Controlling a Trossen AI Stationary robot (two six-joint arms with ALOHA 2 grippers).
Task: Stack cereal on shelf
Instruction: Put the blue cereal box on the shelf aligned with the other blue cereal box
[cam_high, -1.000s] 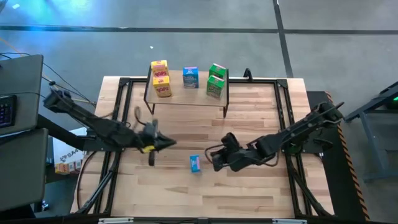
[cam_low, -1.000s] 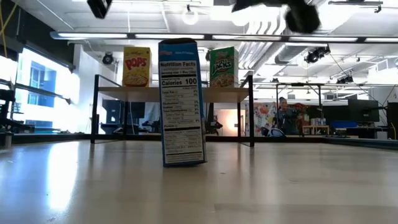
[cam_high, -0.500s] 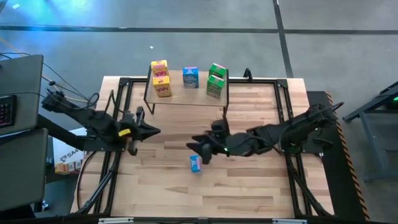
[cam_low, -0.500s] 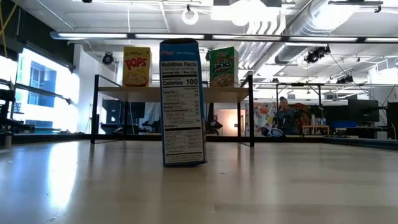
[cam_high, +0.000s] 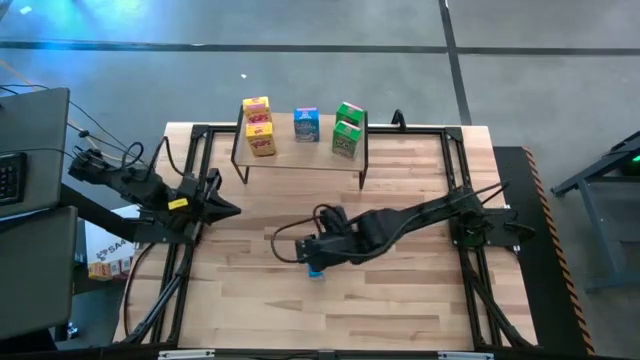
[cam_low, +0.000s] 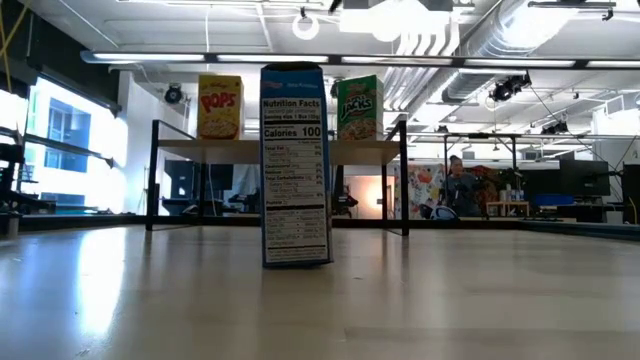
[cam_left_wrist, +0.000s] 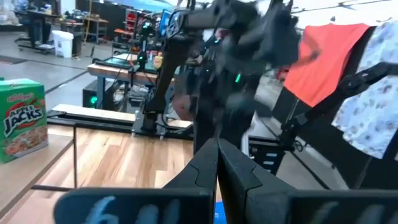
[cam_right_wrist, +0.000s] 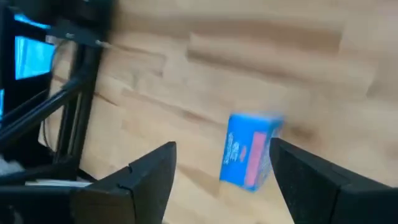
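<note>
While bare and pale, wood tabletop (cam_low: 480, 300) under bright-lit workshop ceiling (cam_low: 450, 40).

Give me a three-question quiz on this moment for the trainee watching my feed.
1. True or false: the right gripper is open above the blue box on the table.
2. How many cereal boxes stand on the shelf? A) three B) five C) six
3. Fill in: the left gripper, off to the table's left side, is ____.

Key: 1 true; 2 B; 3 shut.
</note>
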